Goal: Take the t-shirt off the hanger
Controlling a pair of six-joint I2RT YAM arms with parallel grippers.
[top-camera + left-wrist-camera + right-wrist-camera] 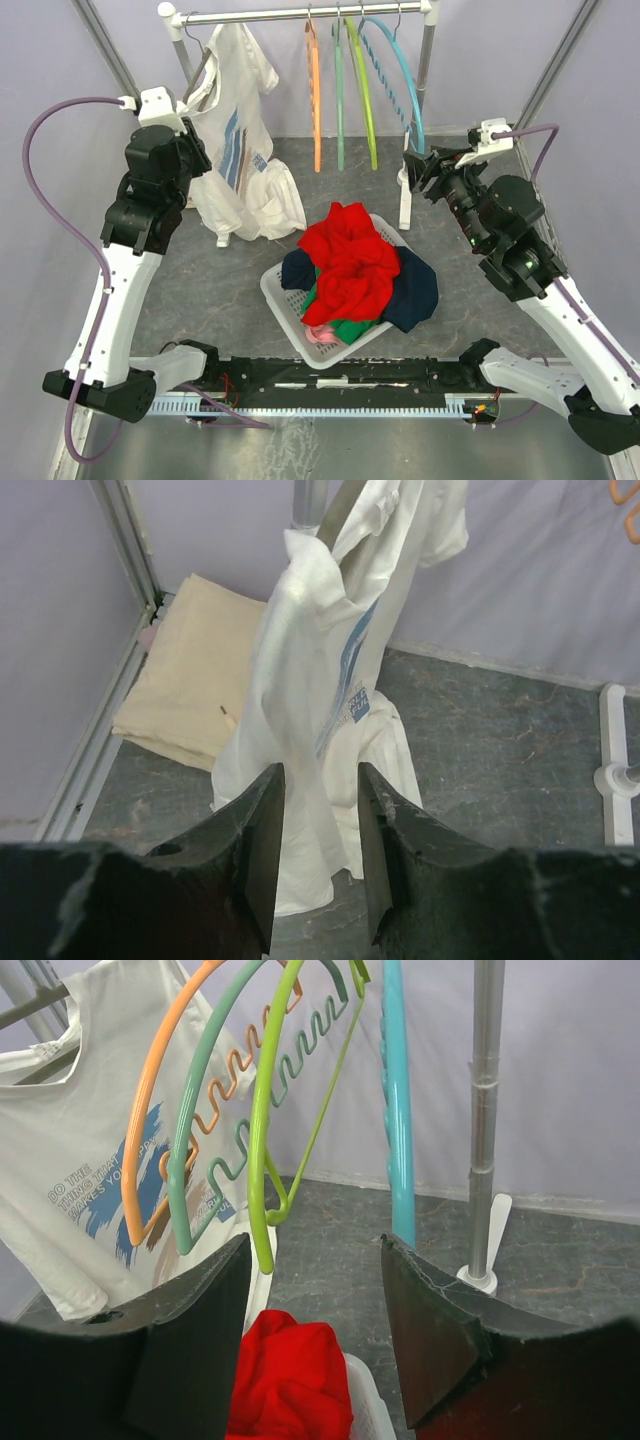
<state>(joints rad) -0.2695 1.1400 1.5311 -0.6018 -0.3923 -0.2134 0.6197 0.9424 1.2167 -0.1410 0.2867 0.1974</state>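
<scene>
The left tool had its two fingers apart. The white t-shirt hung right in front of it. A fold of the cloth ran down in line with the gap between the fingers. It was too hard to tell if the fingers touched the cloth. Just past the fingers, the bottom of the t-shirt lay on the gray counter. Further off, to the left of this tool, a folded tan cloth lay flat on the counter by the wall. Up above this tool, the t-shirt was on its gray hanger. The hanger hung from the silver rail.

The right tool was partly open and held nothing. Just below it and a little to the left was a red cloth. The red cloth sat on top of a heap of clothes in a white basket. Past the fingers hung four bare hangers. The lime hanger came down almost between the fingers. The green hanger and the orange hanger were to its left. The blue hanger hung above the right finger. Further right stood the silver pole of the rack. Far off to the left of this tool, behind the hangers, hung the t-shirt with its blue print.
</scene>
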